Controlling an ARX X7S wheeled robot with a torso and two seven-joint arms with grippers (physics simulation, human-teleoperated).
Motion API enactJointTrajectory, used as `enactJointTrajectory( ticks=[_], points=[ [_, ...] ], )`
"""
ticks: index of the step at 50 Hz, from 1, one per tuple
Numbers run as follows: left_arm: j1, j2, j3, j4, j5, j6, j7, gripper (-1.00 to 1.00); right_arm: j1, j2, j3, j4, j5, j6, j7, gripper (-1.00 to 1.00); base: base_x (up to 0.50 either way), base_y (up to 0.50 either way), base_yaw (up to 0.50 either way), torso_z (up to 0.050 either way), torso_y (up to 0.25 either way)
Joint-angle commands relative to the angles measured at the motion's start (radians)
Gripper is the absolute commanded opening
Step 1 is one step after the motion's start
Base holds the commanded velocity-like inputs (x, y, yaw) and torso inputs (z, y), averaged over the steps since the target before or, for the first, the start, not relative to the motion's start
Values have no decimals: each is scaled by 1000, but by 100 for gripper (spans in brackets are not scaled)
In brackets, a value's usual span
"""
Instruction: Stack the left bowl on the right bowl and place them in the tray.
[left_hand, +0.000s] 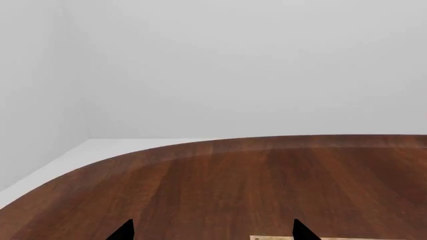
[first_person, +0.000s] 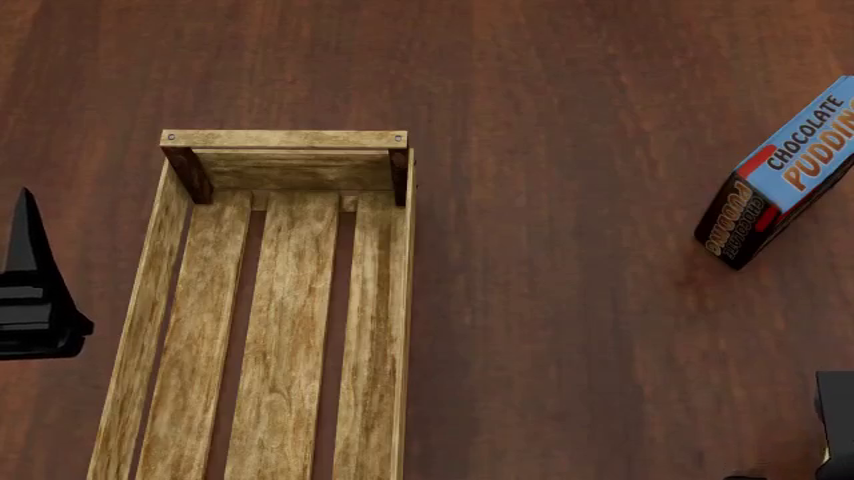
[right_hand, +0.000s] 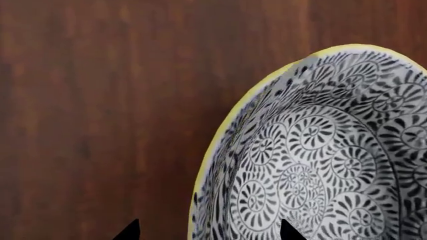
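In the right wrist view a bowl (right_hand: 320, 150) with a black-and-white swirl pattern and a yellow rim rests on the dark wood table. My right gripper (right_hand: 209, 232) is open, and the bowl's rim lies between its two black fingertips. I cannot tell which of the two bowls this is, and no bowl shows in the head view. The tray (first_person: 187, 300), a long crate of light wooden slats, lies left of centre in the head view. My left gripper (left_hand: 213, 232) is open with only table between its tips, just beside the tray's left side; a corner of the tray (left_hand: 320, 238) shows there.
A blue chocolate pudding box (first_person: 781, 185) lies tilted at the table's right. Part of my right arm (first_person: 837, 420) shows at the lower right corner. The table's curved edge (left_hand: 200, 147) and a grey wall are ahead of the left wrist.
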Motion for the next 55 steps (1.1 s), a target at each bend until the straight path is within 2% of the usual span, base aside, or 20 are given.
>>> enactJointTrajectory(
  ticks=[1,13,17,40,55],
  points=[
    [0,-2,0,1,-2,-1,-3,100,1,-23,-21,40,-6,21,-16,-100,0,0,0,0,0],
    [0,-4,4,0,0,1,-5,100,13,-53,-51,98,-1,78,-22,-100,0,-1,0,0,0],
    [0,-5,2,2,-2,-1,-7,100,20,-35,-38,59,12,77,-3,-100,0,-1,-1,0,0],
    [3,-12,-11,9,-19,4,-10,100,210,62,24,-163,143,231,198,-100,0,0,0,0,0],
    [1,-18,-25,16,-35,0,-17,100,392,8,27,-202,180,377,281,-100,0,0,0,0,0]
  ],
)
